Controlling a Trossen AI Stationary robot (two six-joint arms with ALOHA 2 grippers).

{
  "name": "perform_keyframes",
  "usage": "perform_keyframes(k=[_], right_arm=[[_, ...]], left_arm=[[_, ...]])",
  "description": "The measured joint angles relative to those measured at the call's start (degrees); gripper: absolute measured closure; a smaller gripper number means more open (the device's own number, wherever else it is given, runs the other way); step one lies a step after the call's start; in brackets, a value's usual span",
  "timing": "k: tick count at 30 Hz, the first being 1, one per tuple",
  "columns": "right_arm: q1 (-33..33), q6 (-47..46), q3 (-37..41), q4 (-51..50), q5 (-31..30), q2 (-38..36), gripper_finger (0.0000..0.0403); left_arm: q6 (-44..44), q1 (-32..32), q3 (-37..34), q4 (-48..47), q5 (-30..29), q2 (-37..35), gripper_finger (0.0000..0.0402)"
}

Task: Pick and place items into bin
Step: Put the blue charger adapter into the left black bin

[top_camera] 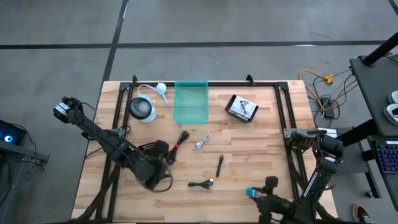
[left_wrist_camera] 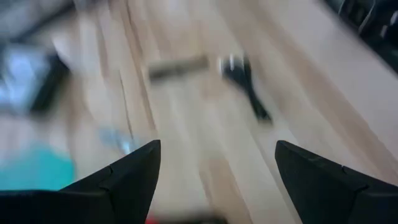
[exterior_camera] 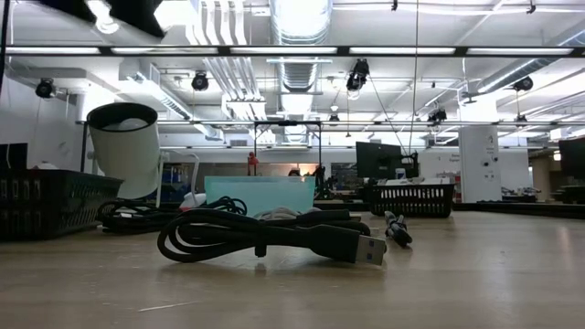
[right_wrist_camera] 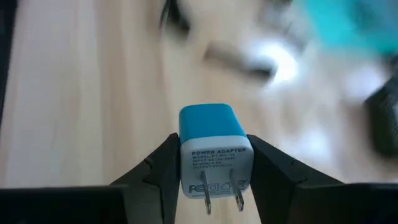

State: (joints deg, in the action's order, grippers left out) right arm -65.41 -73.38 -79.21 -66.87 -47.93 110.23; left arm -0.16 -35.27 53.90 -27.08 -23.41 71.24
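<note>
Blue-topped power adapter front and centre, prongs showing, pinched between the jaws of the right gripper down at the five o'clock corner of the counter, right by the near edge. The adapter's blue cap shows at the tip of that gripper in the high view.

Out from there: a small black cable lies at six o'clock, with a black pen-like stick just up from it toward the centre. Dead centre sits a bundled light grey cable, and just beside it at its nine o'clock, a black cable with red. The low view has a coiled black USB cable lying flat right up close.

The teal bin waits at twelve o'clock, against the far edge. At its three o'clock, a dark box with white printed cards; at its nine o'clock, a white round device with its white cord.

The left gripper is over the counter around eight o'clock, near the red-and-black cable, jaws spread wide with nothing between them.
</note>
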Motion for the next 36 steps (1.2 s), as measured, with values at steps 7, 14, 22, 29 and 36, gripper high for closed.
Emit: perform_keyframes(k=[7,14,22,29,36], right_arm=[[0.01,-0.77,0.08,0.20,-24.02,-4.04,0.0268],[2.58,-14.79,0.10,0.43,-36.42,-8.63,0.0268],[6.31,-13.65,0.12,3.33,-37.86,-11.39,0.0268],[7.19,-10.13,0.12,10.00,-32.75,-11.88,0.0268],[7.19,2.98,0.12,21.56,-29.48,-11.90,0.0268]], left_arm=[[26.68,0.00,-3.24,29.41,-1.14,0.00,0.0104],[60.78,0.21,-9.64,62.11,-1.08,6.15,0.0104],[75.56,3.48,-6.18,82.61,-1.01,20.85,0.0104],[75.84,6.80,2.08,82.16,-0.48,30.30,0.0104],[76.17,9.50,10.55,82.06,5.21,37.23,0.0104]])
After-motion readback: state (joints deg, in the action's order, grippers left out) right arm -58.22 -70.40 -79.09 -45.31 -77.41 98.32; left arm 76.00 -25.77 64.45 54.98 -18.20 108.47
